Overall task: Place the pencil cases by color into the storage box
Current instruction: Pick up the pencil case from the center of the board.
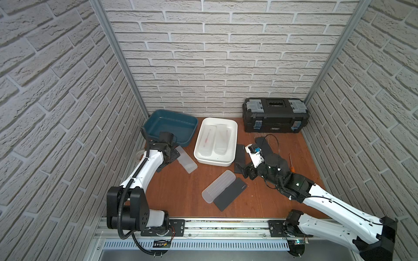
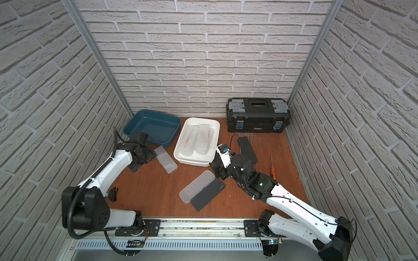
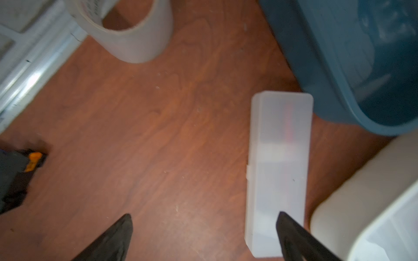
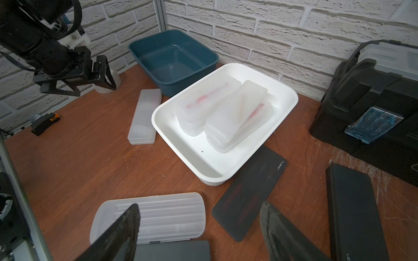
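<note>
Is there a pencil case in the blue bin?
No, the blue bin is bare inside; frosted cases lie in the white bin.

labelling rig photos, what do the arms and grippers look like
Both the left arm and right arm have white shells joined by black joint housings. A black corrugated hose runs along the left one; a thin black cable loops by the right wrist. The left gripper and right gripper have black tapered fingers.
</note>
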Tool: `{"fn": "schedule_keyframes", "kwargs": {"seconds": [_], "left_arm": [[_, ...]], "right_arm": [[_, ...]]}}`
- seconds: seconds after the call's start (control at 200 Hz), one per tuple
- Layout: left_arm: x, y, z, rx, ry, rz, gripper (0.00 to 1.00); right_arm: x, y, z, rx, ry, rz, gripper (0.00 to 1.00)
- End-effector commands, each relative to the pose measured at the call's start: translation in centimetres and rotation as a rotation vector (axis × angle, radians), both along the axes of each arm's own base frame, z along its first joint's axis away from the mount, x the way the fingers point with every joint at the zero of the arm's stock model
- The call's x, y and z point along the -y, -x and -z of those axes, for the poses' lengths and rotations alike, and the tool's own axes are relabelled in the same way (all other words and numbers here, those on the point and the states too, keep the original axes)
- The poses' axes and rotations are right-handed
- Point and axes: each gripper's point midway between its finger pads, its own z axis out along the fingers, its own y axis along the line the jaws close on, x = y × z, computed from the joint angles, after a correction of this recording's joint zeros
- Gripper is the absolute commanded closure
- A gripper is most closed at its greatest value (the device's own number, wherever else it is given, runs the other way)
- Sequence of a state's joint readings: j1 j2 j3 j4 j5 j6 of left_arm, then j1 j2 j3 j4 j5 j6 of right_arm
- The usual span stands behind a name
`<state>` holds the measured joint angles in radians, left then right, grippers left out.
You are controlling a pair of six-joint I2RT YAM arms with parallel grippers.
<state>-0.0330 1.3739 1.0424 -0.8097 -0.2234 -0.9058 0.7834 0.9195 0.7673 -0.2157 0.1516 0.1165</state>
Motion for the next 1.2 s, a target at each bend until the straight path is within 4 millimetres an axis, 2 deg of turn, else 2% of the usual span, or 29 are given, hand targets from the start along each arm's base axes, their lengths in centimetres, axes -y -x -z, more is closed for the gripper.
{"fn": "schedule_keyframes", "kwargs": {"seconds": [0.0,0.12,0.235,0.435,0.635,0.705,0.945,1.195], "left_arm": [[-2.2,-0.6,-0.8,-0.016,-0.031,0.054,0.02],[-3.2,-1.6,-0.8,-0.021,-0.052,0.071,0.02],[-2.0,-2.7,0.0,0.003,-0.003,0.055,0.02],[2.7,-4.2,1.1,-0.012,0.065,0.062,0.02],[7.8,-4.3,2.2,0.007,0.076,0.112,0.02],[8.9,-4.2,2.7,0.009,0.077,0.130,0.02],[10.2,-4.3,5.1,-0.015,0.075,0.157,0.02],[10.3,-4.6,5.9,-0.028,0.071,0.164,0.02]], "right_arm": [[-1.0,0.4,-1.5,0.055,-0.067,-0.044,0.16],[-0.9,0.4,-1.3,0.074,-0.071,-0.043,0.16],[-1.1,0.1,-0.9,0.063,-0.049,-0.040,0.16],[-1.5,0.3,-0.3,0.041,-0.060,-0.060,0.16],[-1.8,0.4,-0.1,0.038,-0.065,-0.076,0.16],[-2.1,0.5,0.0,0.030,-0.069,-0.085,0.16],[-2.3,0.9,0.3,0.024,-0.075,-0.110,0.16],[-3.2,1.8,0.2,0.047,-0.072,-0.161,0.16]]}}
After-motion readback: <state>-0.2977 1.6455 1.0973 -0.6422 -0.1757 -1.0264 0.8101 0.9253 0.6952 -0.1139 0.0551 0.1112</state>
